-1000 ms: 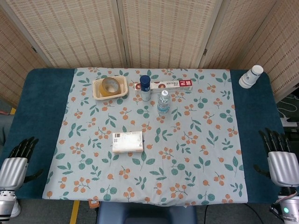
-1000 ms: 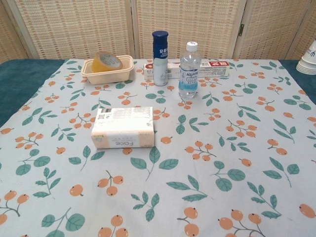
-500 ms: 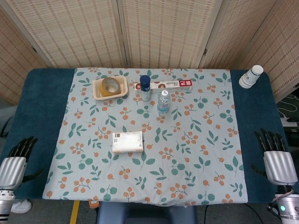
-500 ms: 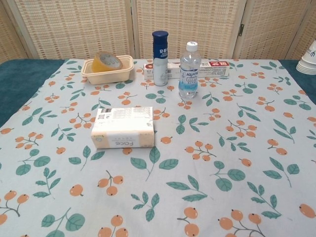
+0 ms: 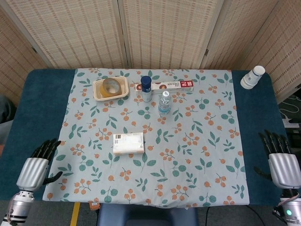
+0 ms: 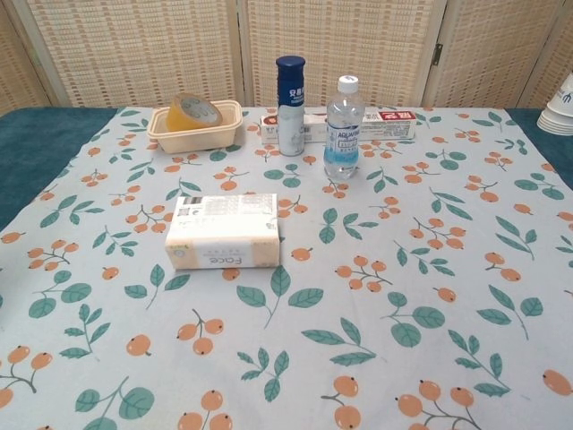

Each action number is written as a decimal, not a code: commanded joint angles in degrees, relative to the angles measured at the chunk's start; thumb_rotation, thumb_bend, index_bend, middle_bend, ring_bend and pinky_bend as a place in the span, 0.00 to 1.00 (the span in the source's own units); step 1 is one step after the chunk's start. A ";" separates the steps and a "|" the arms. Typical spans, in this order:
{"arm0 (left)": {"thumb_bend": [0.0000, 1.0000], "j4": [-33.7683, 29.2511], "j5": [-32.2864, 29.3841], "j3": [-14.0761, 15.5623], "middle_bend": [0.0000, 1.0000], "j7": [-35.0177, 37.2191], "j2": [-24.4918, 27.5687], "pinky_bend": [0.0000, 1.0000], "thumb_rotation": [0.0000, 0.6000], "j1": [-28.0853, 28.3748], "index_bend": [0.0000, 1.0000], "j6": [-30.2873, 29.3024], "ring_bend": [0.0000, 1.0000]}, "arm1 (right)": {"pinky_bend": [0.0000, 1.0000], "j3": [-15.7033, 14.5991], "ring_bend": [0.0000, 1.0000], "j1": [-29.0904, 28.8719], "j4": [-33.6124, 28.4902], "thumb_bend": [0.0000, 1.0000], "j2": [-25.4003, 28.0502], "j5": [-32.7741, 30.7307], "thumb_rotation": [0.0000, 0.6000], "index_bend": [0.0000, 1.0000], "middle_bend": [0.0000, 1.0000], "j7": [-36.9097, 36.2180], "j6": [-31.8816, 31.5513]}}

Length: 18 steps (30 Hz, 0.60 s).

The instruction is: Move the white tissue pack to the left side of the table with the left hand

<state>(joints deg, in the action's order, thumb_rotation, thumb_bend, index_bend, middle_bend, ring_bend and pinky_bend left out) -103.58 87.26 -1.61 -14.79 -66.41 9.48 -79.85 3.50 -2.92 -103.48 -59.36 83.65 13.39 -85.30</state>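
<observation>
Left hand (image 5: 36,165) hovers at the near left corner with its fingers spread and nothing in them, well apart from the white tissue pack (image 5: 128,143), which lies flat near the middle of the floral cloth (image 5: 197,141), so the reach looks only just begun. Farther back, the tape tray (image 5: 111,88), blue-capped bottle (image 5: 146,88) and water bottle (image 5: 163,102) stand clear of a leftward path. Right hand (image 5: 282,162) waits empty and open-fingered at the near right edge, probably out of the way.

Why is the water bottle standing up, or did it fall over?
It is standing up. The water bottle sits on its base on the tablecloth, white cap on top. Why, the pictures cannot tell.
</observation>
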 commanded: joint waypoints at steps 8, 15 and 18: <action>0.20 -11.60 -8.46 -2.73 0.00 -20.34 -6.72 0.25 1.00 6.42 0.00 6.86 0.01 | 0.00 -0.82 0.00 0.54 -0.01 0.09 1.12 2.29 1.00 0.00 0.00 -2.46 -0.76; 0.21 -11.59 -14.57 -6.12 0.01 -28.42 -14.41 0.20 1.00 9.31 0.00 5.51 0.01 | 0.00 -0.64 0.00 0.66 0.26 0.09 1.51 2.18 1.00 0.00 0.00 -3.84 -0.90; 0.21 -11.87 -18.80 -7.67 0.01 -31.58 -18.59 0.16 1.00 10.15 0.00 3.63 0.01 | 0.00 -0.59 0.00 0.60 0.13 0.09 1.71 2.02 1.00 0.00 0.00 -4.11 -0.68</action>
<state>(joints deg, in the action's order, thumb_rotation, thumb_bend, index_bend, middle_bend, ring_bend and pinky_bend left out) -115.05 71.65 -7.60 -44.06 -81.75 18.43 -74.69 2.90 -2.31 -103.32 -57.71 85.69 9.35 -86.03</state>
